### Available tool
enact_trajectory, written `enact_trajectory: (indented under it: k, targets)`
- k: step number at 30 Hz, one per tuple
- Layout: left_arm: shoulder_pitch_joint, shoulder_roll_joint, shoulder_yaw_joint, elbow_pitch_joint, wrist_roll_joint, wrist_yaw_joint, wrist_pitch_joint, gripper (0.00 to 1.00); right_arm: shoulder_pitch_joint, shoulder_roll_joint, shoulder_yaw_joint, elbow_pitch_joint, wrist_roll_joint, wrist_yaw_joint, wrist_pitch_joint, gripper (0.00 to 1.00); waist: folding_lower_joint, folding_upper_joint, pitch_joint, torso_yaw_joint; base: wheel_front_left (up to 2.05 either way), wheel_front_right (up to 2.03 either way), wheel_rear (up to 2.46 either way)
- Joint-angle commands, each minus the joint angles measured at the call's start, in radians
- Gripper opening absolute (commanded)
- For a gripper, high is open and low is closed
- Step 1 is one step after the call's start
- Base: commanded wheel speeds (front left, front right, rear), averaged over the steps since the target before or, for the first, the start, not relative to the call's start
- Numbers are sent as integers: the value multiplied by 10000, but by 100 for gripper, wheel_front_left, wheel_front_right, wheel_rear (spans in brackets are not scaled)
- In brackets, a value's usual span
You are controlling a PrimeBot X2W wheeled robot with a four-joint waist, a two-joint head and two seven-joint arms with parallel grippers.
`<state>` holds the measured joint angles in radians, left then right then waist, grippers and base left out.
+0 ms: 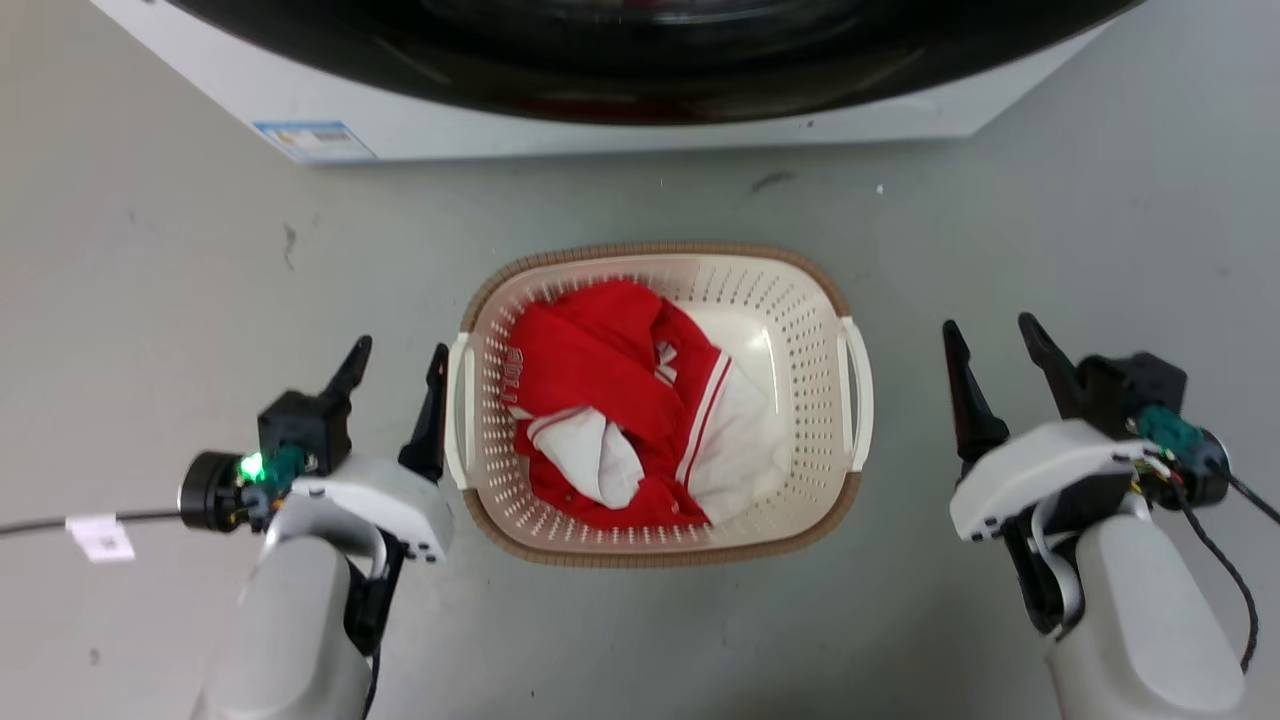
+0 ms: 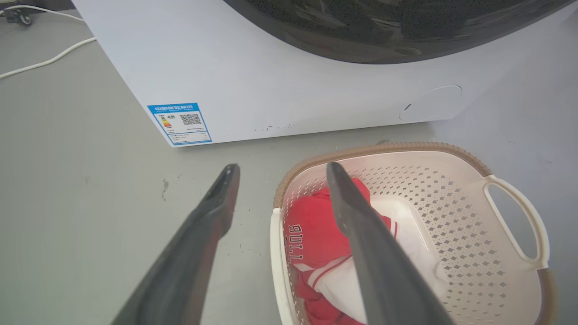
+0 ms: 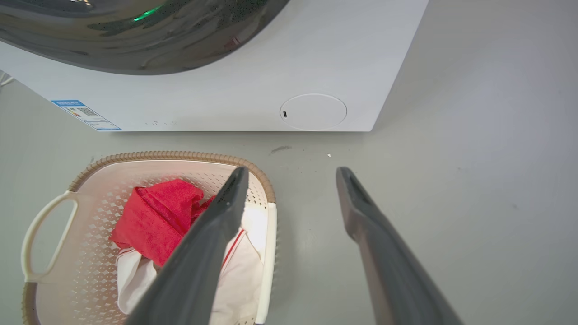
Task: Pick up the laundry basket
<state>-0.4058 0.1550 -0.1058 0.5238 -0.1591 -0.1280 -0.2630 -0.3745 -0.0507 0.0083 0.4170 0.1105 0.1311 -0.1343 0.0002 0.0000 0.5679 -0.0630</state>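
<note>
washing machine [image 1: 600, 135] cropped at top, label [image 1: 315, 140] unreadable, laundry basket [image 1: 800, 320] floor partly under clothes [image 1: 600, 380]

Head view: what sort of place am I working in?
Probably a laundry area: a white washing machine with an energy label, and a laundry basket of red-and-white clothes on a bare grey floor.

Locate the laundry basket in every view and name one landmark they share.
Head view: laundry basket at centre.
Left wrist view: laundry basket at lower right.
Right wrist view: laundry basket at lower left.
Shared landmark: the blue label beyond it.
</note>
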Motion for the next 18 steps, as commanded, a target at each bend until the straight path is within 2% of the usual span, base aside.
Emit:
enact_trajectory:
  k: [1, 9, 18]
  targets:
    - [-434, 125, -132, 421, -80, -10, -25, 100, -415, 8, 52, 363, -11, -7, 29, 100, -2, 0, 664, -11, 0, 0, 0]
    - [-2249, 782, -1849, 2698, -1265, -17, 131, 100, -2107, 6, 683, 2819, 313, -7, 168, 100, -2, 0, 1582, 75, 0, 0, 0]
    - [-3711, 1269, -4053, 3829, -3260, -19, 1221, 100, -3850, -2, 1502, 5285, 857, -7, 900, 100, -2, 0, 2328, 181, 0, 0, 0]
